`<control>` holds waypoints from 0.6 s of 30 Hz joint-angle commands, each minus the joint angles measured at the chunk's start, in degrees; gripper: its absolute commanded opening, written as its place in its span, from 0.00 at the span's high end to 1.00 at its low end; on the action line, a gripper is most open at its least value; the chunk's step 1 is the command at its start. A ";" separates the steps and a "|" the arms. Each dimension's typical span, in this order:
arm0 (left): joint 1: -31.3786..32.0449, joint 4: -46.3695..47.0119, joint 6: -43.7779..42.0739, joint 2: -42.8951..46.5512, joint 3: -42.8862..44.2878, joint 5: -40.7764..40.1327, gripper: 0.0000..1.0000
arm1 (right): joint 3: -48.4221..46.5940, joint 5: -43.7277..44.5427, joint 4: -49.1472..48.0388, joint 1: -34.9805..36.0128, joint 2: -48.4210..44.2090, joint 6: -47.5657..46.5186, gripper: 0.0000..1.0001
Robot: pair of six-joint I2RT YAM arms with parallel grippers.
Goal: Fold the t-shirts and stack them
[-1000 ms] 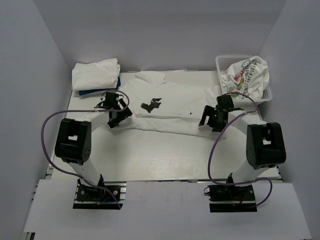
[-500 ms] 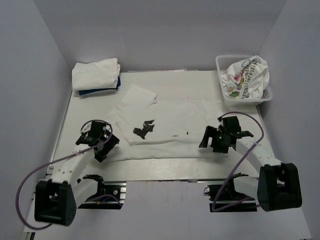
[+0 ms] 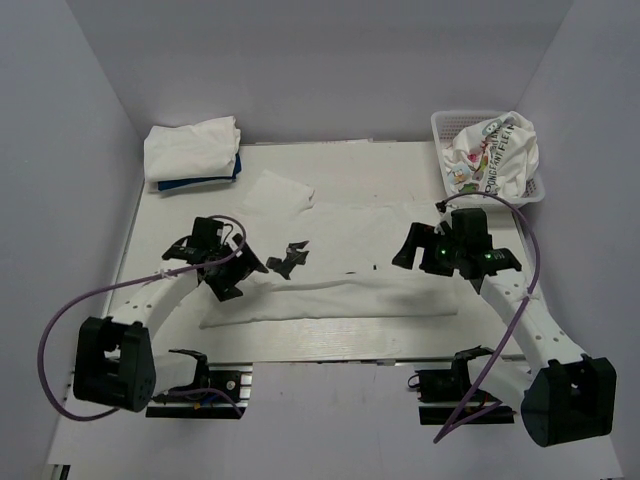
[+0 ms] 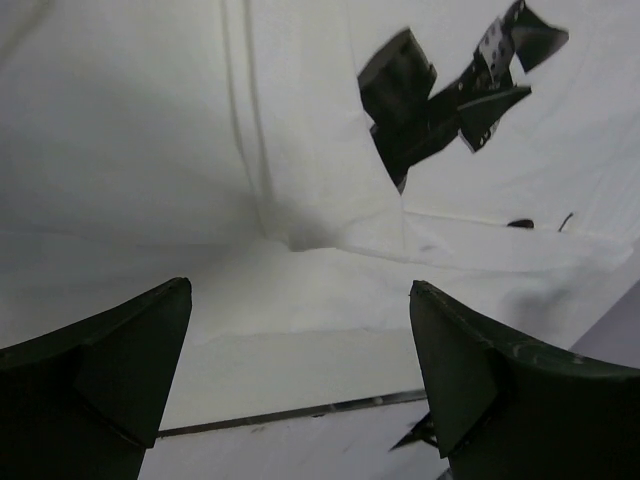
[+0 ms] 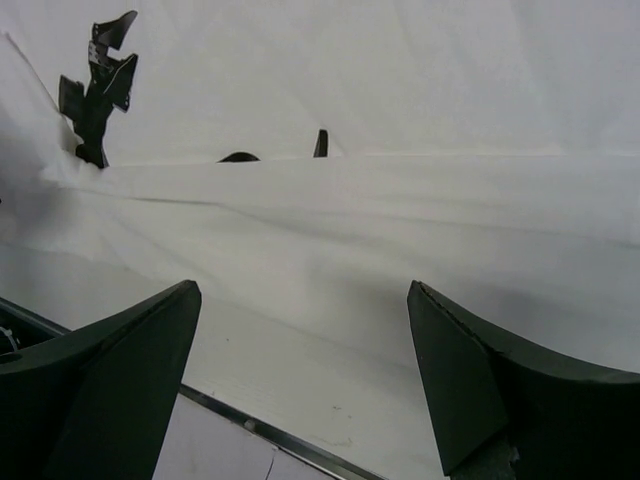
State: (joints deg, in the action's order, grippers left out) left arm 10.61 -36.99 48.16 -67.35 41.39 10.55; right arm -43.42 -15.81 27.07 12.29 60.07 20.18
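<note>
A white t-shirt (image 3: pixel 350 300) with a black print (image 3: pixel 292 258) lies spread across the middle of the table, a crease running along its near part. My left gripper (image 3: pixel 238 275) is open and empty over the shirt's left end. My right gripper (image 3: pixel 415 255) is open and empty over its right end. The left wrist view shows the shirt (image 4: pixel 300 130) and print (image 4: pixel 430 95) beyond my left gripper (image 4: pixel 300 290). The right wrist view shows the shirt (image 5: pixel 400 200) beyond my right gripper (image 5: pixel 303 290). A folded white shirt (image 3: pixel 192 148) lies on a dark blue one (image 3: pixel 205 183) at the back left.
A white lattice basket (image 3: pixel 441 126) at the back right holds a crumpled white shirt with a colourful print (image 3: pixel 495 150). The table's metal front edge (image 4: pixel 300 412) lies just past the shirt's near hem. White walls close in the table on three sides.
The shirt has slid toward the near edge of the table. Both grippers came toward the near edge, then moved back over the shirt; they are now open and empty.
</note>
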 commanded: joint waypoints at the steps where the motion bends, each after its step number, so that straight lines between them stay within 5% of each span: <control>1: 2.04 8.14 -0.89 -2.25 -0.52 10.01 0.00 | 1.14 1.74 -2.28 0.27 -1.10 3.37 0.10; 15: 8.54 8.34 -0.09 -15.97 3.26 1.51 0.28 | 0.09 7.90 0.26 -0.16 2.15 0.47 0.10; 18: 9.07 7.21 -0.09 -17.54 7.12 -1.04 0.49 | -0.26 9.39 0.79 -0.08 2.15 -0.06 0.10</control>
State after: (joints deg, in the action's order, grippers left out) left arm 18.92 -30.24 48.51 -85.52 44.07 13.23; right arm -41.10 -8.88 27.11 12.27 62.48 21.56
